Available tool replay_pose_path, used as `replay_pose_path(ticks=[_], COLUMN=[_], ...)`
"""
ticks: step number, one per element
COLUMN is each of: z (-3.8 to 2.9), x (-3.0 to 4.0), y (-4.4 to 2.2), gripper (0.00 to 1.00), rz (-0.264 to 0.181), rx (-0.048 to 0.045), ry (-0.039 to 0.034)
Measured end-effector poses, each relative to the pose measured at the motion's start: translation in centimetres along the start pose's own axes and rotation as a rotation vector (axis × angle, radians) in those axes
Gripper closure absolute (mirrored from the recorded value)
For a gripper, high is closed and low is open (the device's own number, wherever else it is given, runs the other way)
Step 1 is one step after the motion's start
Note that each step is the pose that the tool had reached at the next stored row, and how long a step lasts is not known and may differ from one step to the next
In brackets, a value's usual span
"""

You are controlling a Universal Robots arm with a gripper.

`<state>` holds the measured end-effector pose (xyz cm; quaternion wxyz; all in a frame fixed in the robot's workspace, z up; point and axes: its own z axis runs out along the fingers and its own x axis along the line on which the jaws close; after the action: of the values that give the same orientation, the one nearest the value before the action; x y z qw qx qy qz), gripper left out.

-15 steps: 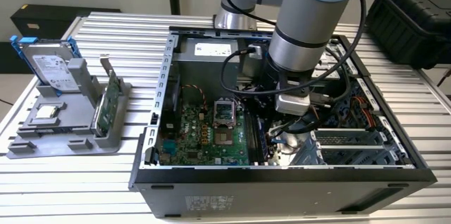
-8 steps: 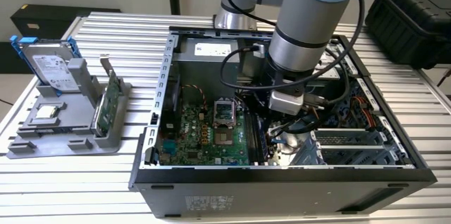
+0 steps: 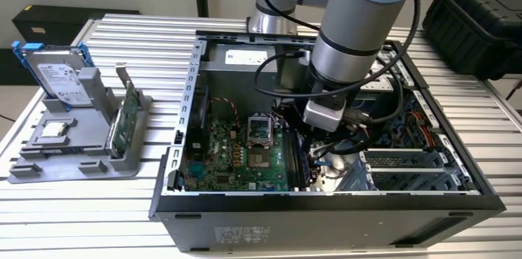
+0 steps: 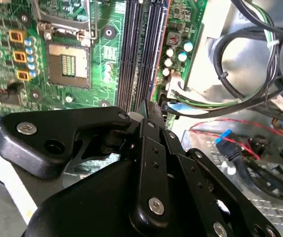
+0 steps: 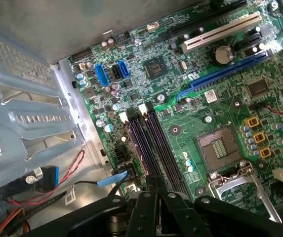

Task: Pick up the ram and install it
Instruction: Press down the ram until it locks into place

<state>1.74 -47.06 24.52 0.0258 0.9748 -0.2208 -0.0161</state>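
Observation:
My gripper [image 3: 307, 149] is down inside the open computer case [image 3: 326, 201], its black fingers drawn together. In both wrist views the gripper's [image 4: 148, 109] [image 5: 151, 181] tip sits right at the end of the dark memory slots [image 4: 141, 49] [image 5: 153, 143] on the green motherboard [image 3: 236, 155]. The ram is hidden: I cannot make out a stick between the fingers or standing in a slot. White slot clips [image 5: 124, 117] show at the far end of the slots.
The bare processor socket [image 4: 68, 64] [image 5: 219, 146] lies beside the slots. Bundled cables [image 4: 250, 49] and a drive cage [image 5: 27, 108] crowd the other side. At the exterior view's left, a grey holder [image 3: 73, 149] carries a hard drive [image 3: 58, 79] and a green card [image 3: 122, 123].

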Motion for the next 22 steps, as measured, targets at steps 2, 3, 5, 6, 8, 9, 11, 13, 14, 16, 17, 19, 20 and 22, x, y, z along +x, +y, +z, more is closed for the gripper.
replay_pose_path(ticks=[2,3,5,6,8,9,11,13,14,16,17,19,20,22], z=[0.00,0.00,0.00,0.00,0.00,0.00,0.00,0.00,0.00,0.00,0.00,0.00,0.00,0.00], x=[0.00,0.00,0.00,0.00,0.00,0.00,0.00,0.00,0.00,0.00,0.00,0.00,0.00,0.00], y=[0.00,0.00,0.00,0.00,0.00,0.00,0.00,0.00,0.00,0.00,0.00,0.00,0.00,0.00], gripper=[1.00,1.00,1.00,1.00,1.00,1.00,1.00,1.00,1.00,1.00,1.00,1.00,1.00,1.00], rz=[0.029,0.044,0.073,0.087,0.115,0.128,0.158,0.186,0.200,0.228,0.243,0.273,0.288,0.318], rx=[0.0006,0.0009,0.0015,0.0018,0.0023,0.0026,0.0032,0.0037,0.0040,0.0045,0.0049,0.0055,0.0058,0.0064], ry=[-0.0016,-0.0025,-0.0042,-0.0050,-0.0065,-0.0073,-0.0090,-0.0106,-0.0115,-0.0131,-0.0140,-0.0157,-0.0165,-0.0183])
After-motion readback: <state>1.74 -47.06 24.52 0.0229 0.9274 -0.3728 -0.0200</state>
